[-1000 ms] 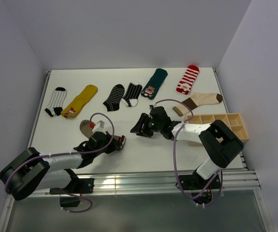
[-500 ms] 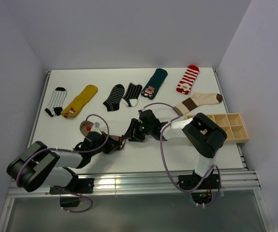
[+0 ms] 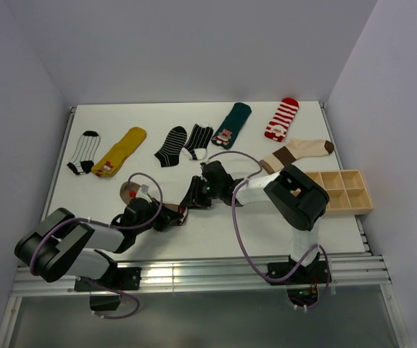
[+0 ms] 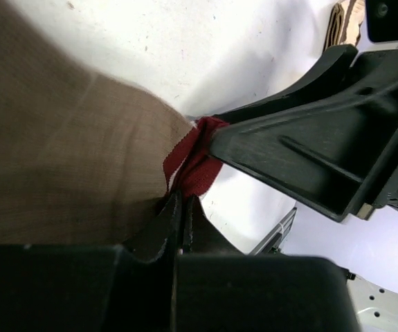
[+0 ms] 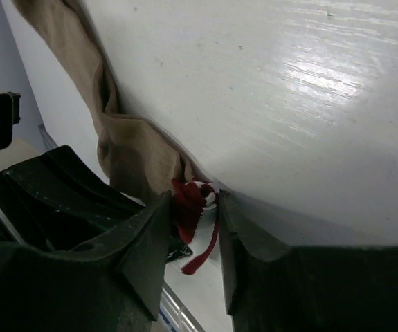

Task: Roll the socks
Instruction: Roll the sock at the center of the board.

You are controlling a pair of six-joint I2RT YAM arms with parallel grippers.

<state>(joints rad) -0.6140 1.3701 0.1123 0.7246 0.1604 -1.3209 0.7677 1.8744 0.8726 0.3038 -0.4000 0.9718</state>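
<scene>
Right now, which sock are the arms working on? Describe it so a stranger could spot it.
On the white table, look in front of the row of laid-out socks, left of centre. A plain brown sock lies there, its red edge pinched in the left pincer; the others lie untouched.

The right tool [image 3: 193, 199] has swung left over the bench [image 3: 266, 225], from a short way off to just beside the red cuff [image 5: 188, 200] of the brown sock [image 3: 130, 191]. Its fingers now stand either side of the cuff, closer together than before. The right arm [image 3: 299, 196] has folded in toward the cuff, and the left pincer [image 3: 59, 243] has stayed in place.
</scene>
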